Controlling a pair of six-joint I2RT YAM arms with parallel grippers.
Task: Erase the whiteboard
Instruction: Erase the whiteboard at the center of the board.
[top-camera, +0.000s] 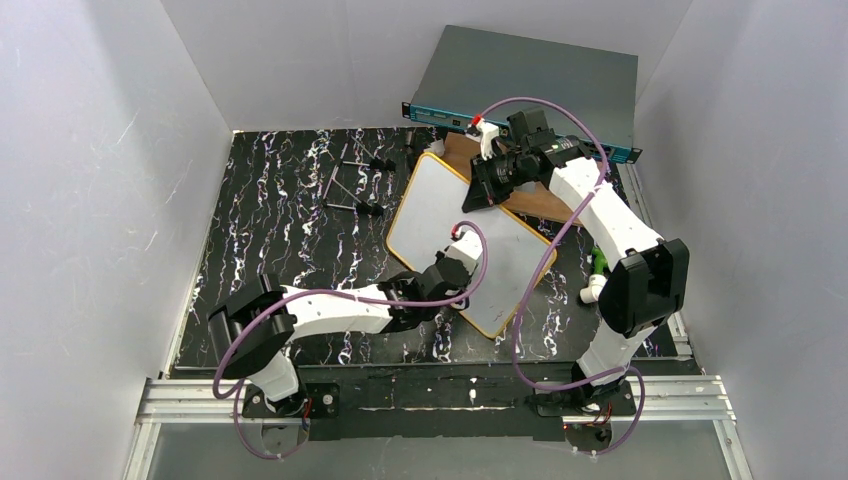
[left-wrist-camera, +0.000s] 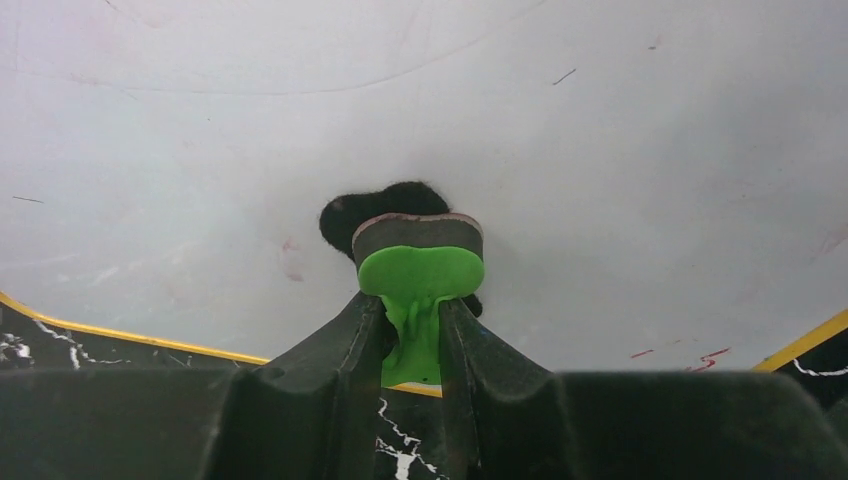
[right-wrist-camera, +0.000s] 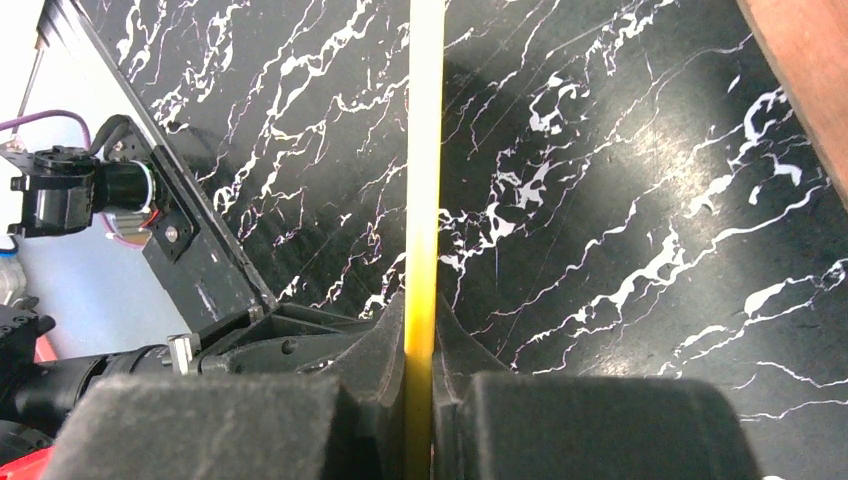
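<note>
Wiping step in hand: left tool (left-wrist-camera: 412, 335) clamped on green eraser (left-wrist-camera: 420, 268), pad pressed to whiteboard (top-camera: 440, 210), mid-frame on worktop (top-camera: 280, 200). Right tool (right-wrist-camera: 420, 345) pinching its yellow rim (right-wrist-camera: 424, 150). Next, likely: sweep toward red marks (left-wrist-camera: 700, 355), lower right.

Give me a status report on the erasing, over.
Left claw shut on eraser, pad on whiteboard. Right claw shut on its yellow frame. Few red marks left near one edge. Wooden board alongside, clear of eraser.

Left end effector (left-wrist-camera: 412, 312) clamped, arm outstretched; right end effector (right-wrist-camera: 421, 325) pinched tight, elbow high
</note>
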